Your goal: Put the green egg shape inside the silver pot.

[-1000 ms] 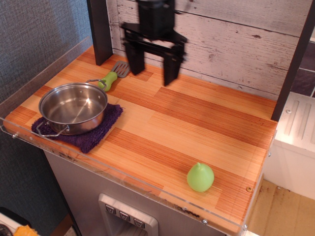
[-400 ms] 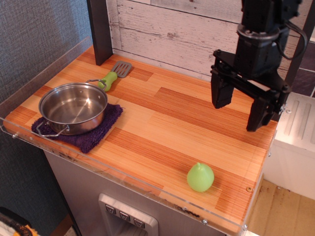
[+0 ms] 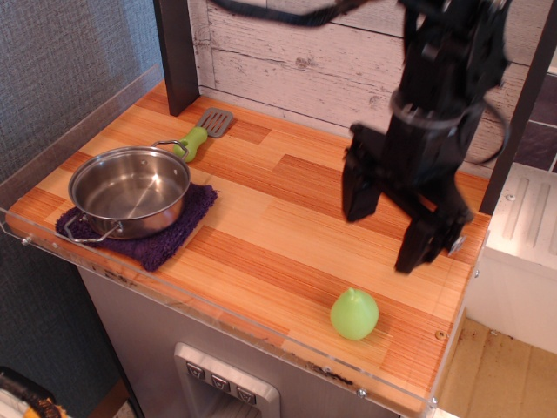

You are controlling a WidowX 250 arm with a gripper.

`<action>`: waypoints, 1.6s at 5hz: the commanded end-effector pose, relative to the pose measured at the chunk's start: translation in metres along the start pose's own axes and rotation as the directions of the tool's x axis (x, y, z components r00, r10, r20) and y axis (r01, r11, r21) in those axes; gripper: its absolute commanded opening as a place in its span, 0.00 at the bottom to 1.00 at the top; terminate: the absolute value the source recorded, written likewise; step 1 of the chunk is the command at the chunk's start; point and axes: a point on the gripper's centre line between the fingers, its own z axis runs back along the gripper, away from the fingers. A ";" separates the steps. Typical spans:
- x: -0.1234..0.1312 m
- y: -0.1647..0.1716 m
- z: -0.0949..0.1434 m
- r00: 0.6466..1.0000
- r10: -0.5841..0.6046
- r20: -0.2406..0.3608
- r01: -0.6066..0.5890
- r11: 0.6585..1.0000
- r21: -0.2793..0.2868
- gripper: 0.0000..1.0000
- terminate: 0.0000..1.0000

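Observation:
The green egg shape [image 3: 354,313] is a smooth light-green lump with a small tip. It lies on the wooden counter near the front right edge. The silver pot [image 3: 129,190] is shallow and shiny with wire loop handles. It sits empty on a purple cloth [image 3: 165,239] at the left. My gripper [image 3: 388,233] is black, open and empty. It hangs above the counter's right part, just behind and above the egg, apart from it.
A grey spatula with a green handle [image 3: 203,131] lies behind the pot near the back wall. A clear plastic rim [image 3: 218,305] runs along the counter's front and left edges. A dark post [image 3: 177,52] stands at the back left.
My gripper has swept from the back middle, right of the spatula, across to the right side and has come lower and closer to the egg. It stays open. The egg and pot have not moved.

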 end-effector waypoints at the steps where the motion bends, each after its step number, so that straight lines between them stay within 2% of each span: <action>1: -0.009 -0.020 -0.009 0.997 -0.060 0.051 0.060 0.998 -0.003 1.00 0.00; 2: -0.016 -0.028 -0.022 0.998 -0.049 0.036 0.051 0.998 -0.040 1.00 0.00; 5: -0.023 -0.027 -0.041 0.997 -0.067 0.029 0.068 0.997 -0.041 1.00 0.00; 6: -0.021 -0.029 -0.046 0.997 -0.081 0.017 0.082 0.996 -0.038 0.00 0.00; 7: -0.020 -0.030 -0.045 0.994 -0.107 0.008 0.107 0.994 -0.035 0.00 0.00; 8: -0.013 -0.023 -0.015 0.994 -0.101 0.042 0.103 0.994 -0.032 0.00 0.00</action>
